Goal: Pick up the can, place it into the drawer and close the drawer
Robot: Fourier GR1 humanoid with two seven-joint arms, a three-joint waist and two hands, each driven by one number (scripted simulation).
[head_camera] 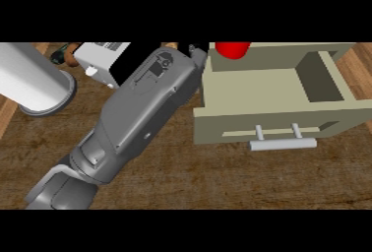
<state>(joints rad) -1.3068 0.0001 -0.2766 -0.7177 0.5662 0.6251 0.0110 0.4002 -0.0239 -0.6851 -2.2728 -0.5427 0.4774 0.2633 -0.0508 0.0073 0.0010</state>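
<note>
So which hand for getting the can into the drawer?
Left, probably. Its forearm crosses the counter, and the left hand sits at the open drawer's far left corner, right beside the red can. The right hand is not in view.

The desk (218, 182) was mottled dark brown with a wood-like grain, and paler orange-brown planks showed at its side edges. The open drawer (254, 93) was pale beige-olive, with a light grey handle (283, 143). A bright red thing (232, 49) showed at its far edge. The forearm (138, 118) was grey. A cylinder (33, 78) was light grey-white. A box (102, 56) was white.
</note>
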